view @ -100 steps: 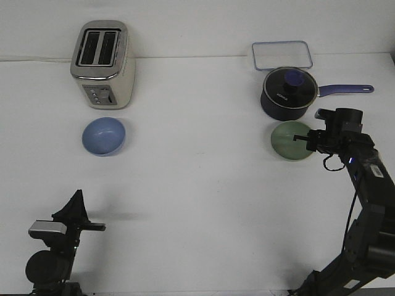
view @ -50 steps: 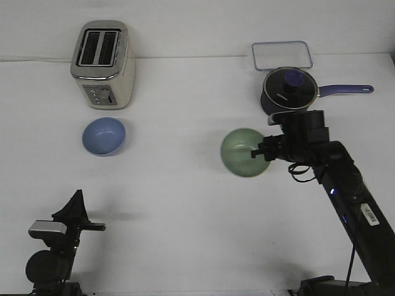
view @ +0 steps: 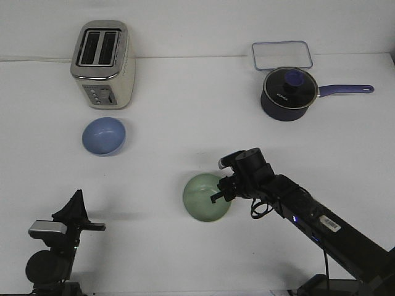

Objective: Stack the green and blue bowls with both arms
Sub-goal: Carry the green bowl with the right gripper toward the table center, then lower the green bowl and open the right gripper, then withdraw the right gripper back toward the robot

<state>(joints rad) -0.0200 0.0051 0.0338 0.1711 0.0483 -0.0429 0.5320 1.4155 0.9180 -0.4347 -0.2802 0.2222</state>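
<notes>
You see the right gripper (view: 221, 192) clamped on the green bowl (view: 204, 197) at near centre of the counter (view: 185, 111), the blue bowl (view: 103, 135) far left, the left gripper (view: 83, 225) empty; a one-rim pinch could let it tip.

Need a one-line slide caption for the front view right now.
Right end effector grips the pale green round bowl at mid-table; periwinkle blue bowl waits near the toaster.

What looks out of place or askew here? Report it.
Nothing is spilled or damaged. The pale green round bowl sits tilted in the right gripper, mid-table, as it is being carried. The periwinkle blue round bowl, cream toaster and lidded navy saucepan stand upright.
</notes>
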